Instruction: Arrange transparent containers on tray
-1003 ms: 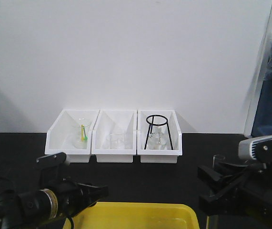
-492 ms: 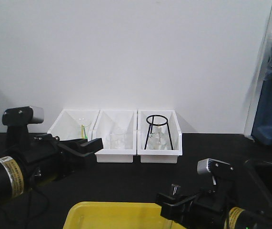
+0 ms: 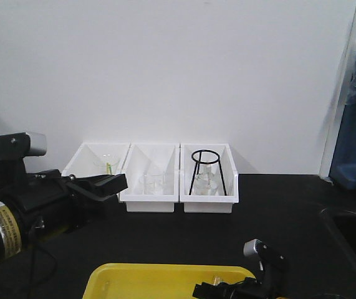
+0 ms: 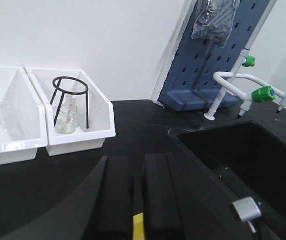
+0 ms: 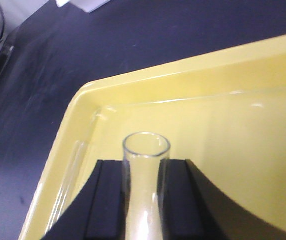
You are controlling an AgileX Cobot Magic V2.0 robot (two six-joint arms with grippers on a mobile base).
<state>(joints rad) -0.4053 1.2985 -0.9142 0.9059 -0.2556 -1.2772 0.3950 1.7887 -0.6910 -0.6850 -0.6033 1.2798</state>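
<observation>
The yellow tray [image 3: 165, 275] lies at the front edge of the black bench. My right gripper [image 3: 212, 290] hangs low over its right part, shut on a clear test tube [image 5: 146, 146]. The tube's open rim pokes out past the fingertips [image 5: 110, 172], just above the tray floor [image 5: 223, 150]. Another test tube [image 5: 70, 182] lies flat along the tray's left wall. My left gripper [image 3: 116, 182] is raised at the left, in front of the white bins. Its jaws stand almost together with nothing between them, and a sliver of the tray [image 4: 138, 226] shows through the slit.
Three white bins [image 3: 149, 202] stand against the back wall. They hold beakers, a flask and a black ring stand [image 3: 206, 171]. A black sink [image 4: 243, 165] is sunk into the bench at the right. Behind it are a blue pegboard [image 4: 218, 60] and a white tap with green knobs [image 4: 263, 93].
The right gripper came from the right side down over the tray with the tube. The left arm rose off the tray, swung up to the left and then drew back a little.
</observation>
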